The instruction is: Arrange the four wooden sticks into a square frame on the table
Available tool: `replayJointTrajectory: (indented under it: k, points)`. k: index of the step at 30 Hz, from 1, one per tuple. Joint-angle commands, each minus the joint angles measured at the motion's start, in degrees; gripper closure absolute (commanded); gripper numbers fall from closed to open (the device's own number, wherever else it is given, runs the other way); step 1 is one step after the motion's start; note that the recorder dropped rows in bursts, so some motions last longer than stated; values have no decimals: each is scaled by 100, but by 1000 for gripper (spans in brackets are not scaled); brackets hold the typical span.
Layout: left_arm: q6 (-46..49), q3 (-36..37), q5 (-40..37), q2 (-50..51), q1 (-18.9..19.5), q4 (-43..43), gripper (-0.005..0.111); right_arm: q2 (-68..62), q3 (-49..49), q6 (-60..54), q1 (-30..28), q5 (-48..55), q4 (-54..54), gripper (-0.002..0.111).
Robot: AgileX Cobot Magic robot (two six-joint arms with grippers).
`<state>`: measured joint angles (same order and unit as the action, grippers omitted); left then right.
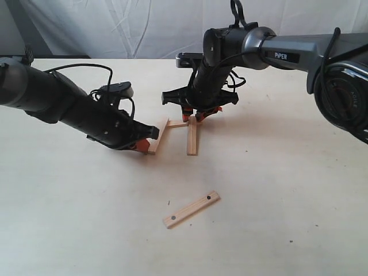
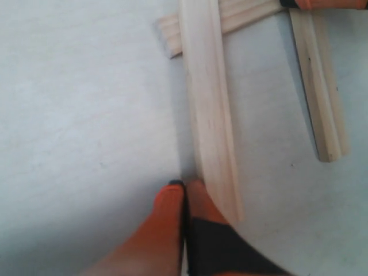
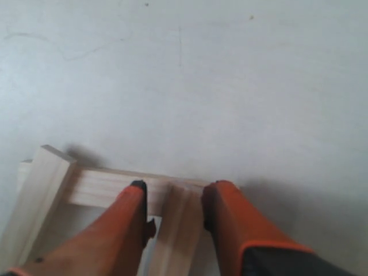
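Exterior view: on the pale cream worktop [image 1: 276, 190], thin pale wooden strips make three sides of a square: left stick [image 1: 159, 137], far stick [image 1: 177, 123], right stick [image 1: 191, 140]. The fourth stick [image 1: 191, 209] lies well apart.

Left wrist view: the left hand [image 2: 184, 187], fingers pressed together, touches the left stick.

Right wrist view: the right hand [image 3: 177, 188] is spread astride the right stick's end.
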<state>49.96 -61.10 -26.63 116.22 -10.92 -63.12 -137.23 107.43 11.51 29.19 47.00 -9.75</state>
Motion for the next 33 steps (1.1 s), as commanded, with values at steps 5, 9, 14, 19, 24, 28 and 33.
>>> replayJointTrajectory:
  k: [5, 9, 14, 19, 24, 28, 33]
  points:
    - [1, 8, -204, 46, -5, -289, 107, -126, -20, 5, 51, 119, 32, 70]
    - [12, 8, -171, 46, -5, -586, 107, -126, -20, 5, 51, 129, 32, 70]
    - [12, 8, -85, 56, -5, -756, 107, -126, -20, 5, 51, 180, 21, 70]
    - [12, 8, 92, 56, -5, -866, 107, -126, -20, 5, 51, 204, 21, 70]
    - [12, 8, 182, 56, -5, -1035, 107, -126, -20, 5, 51, 214, 21, 70]
    - [36, 8, -38, 56, -5, -814, 107, -126, -20, 5, 51, 225, 21, 70]
    - [15, 8, -131, 56, -19, -887, 107, -126, -20, 5, 51, 225, 21, 70]
